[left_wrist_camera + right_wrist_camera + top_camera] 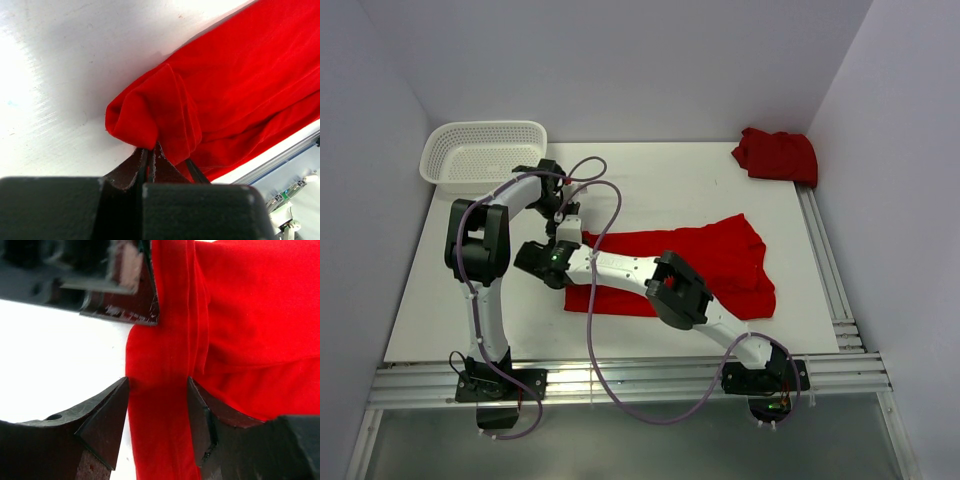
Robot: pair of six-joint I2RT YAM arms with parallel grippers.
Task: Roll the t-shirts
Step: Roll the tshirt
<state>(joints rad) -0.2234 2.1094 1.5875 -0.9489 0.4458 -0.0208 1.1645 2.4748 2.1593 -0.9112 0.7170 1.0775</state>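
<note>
Currently, left gripper point(150, 152) pinches the bunched edge of the t-shirt point(710, 262), nearer than and right of the basket point(480, 152), anchoring the roll's start. Right gripper point(157, 407) straddles that fold, jaws apart, likely poised to grip.

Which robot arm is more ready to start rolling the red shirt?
Left, I think. The left fingers are shut on the spread t-shirt at its bunched edge; the right fingers stand open around that edge, gripping nothing.

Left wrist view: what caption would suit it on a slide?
The left hand pinches a bunched corner of the red t-shirt lying on the white table.
</note>
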